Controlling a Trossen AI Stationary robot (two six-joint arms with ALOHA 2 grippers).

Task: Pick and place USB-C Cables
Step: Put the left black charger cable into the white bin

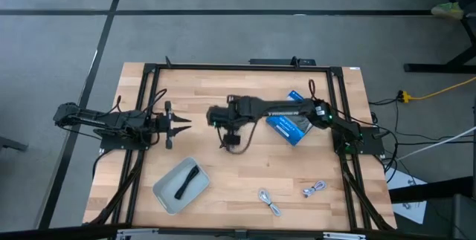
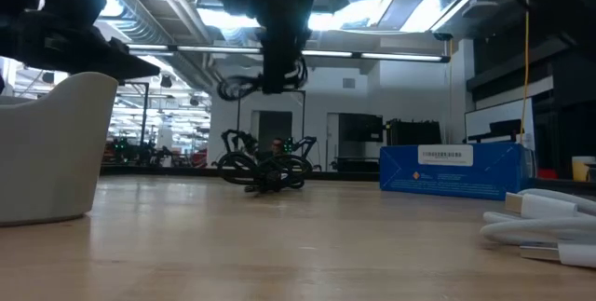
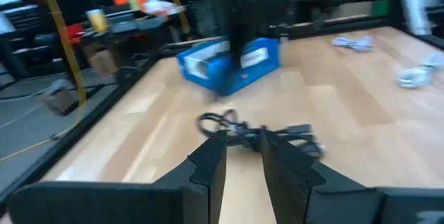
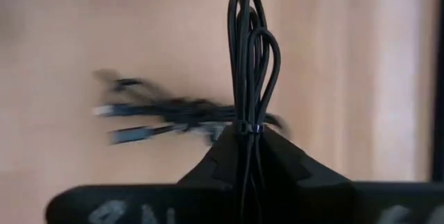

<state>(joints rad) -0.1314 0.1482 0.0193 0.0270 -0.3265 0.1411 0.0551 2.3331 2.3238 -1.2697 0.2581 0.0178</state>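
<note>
My right gripper [image 1: 224, 123] hangs over the table's middle, shut on a black USB-C cable bundle [image 4: 248, 57]; in the low view the right gripper [image 2: 279, 75] is high above the wood. A second black cable [image 1: 233, 143] lies flat on the table under it, also in the low view [image 2: 265, 172]. A third black cable [image 1: 187, 181] lies in the grey tray [image 1: 167, 193]. Two silvery-grey cables [image 1: 269, 201] [image 1: 314, 189] lie near the near edge. My left gripper [image 1: 177, 125] waits open at the left, its fingers [image 3: 208, 165] pointing at the lying cable [image 3: 257, 130]. My right gripper pinches the black bundle between both fingers at its tied waist [image 4: 248, 128], coming from above and pointing down. The cable's loops [image 4: 250, 37] stick out past the fingertips. The bundle is lifted clear of the table, a loop [image 2: 240, 86] showing beside the fingers.
A blue box [image 1: 290, 125] lies under the right arm, right of the middle, also seen in the low view [image 2: 452, 171]. The grey tray [image 2: 47, 147] sits near the near-left corner. A black frame [image 1: 149, 91] rims the wooden table. Bare wood lies between tray and silvery cables.
</note>
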